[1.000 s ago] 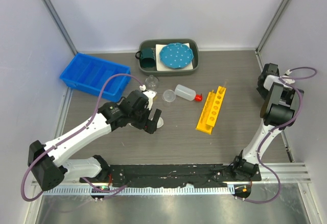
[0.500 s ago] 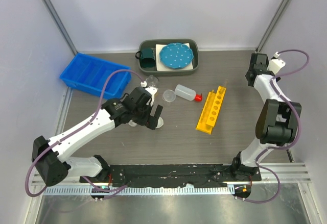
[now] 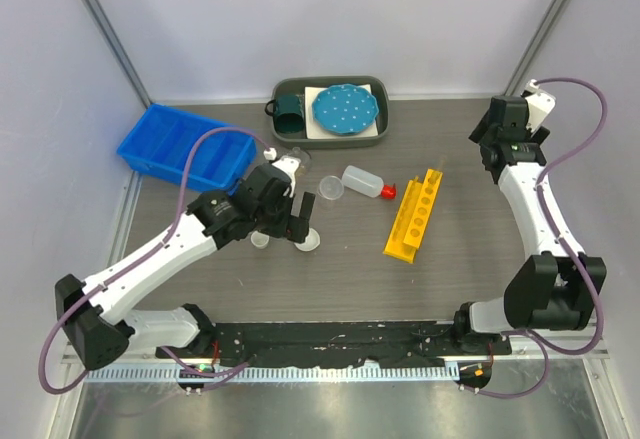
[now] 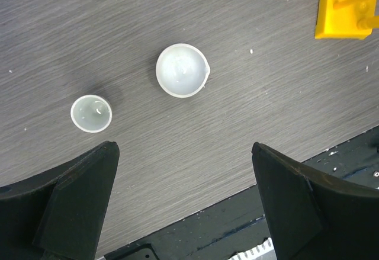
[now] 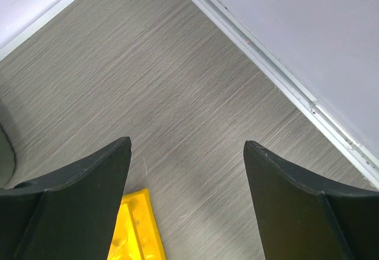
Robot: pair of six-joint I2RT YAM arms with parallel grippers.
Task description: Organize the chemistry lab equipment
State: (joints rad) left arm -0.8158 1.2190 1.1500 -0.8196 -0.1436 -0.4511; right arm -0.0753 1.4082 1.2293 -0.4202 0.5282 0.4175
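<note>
My left gripper (image 3: 300, 221) is open and empty, hovering above two small round dishes: a larger spouted one (image 3: 312, 242) (image 4: 182, 70) and a smaller one (image 3: 260, 240) (image 4: 91, 113). In the left wrist view it (image 4: 183, 145) sits nearer the table's front edge than both. A clear flask (image 3: 296, 159), a clear beaker (image 3: 330, 188), a white squeeze bottle (image 3: 362, 181) with a red nozzle and the yellow holed rack (image 3: 415, 212) lie mid-table. My right gripper (image 3: 492, 141) (image 5: 186, 143) is open and empty, above bare table beyond the rack's far end (image 5: 139, 230). No funnel shows.
A blue divided bin (image 3: 185, 146) stands at the far left. A grey tray (image 3: 381, 131) at the back holds a teal mug (image 3: 290, 111) and a blue dotted plate (image 3: 345, 107). White walls enclose the table; a black strip runs along its front edge.
My right arm has unfolded from the right edge and reached out over the far right of the table. My left gripper has shifted slightly, and both small dishes now show beside it.
</note>
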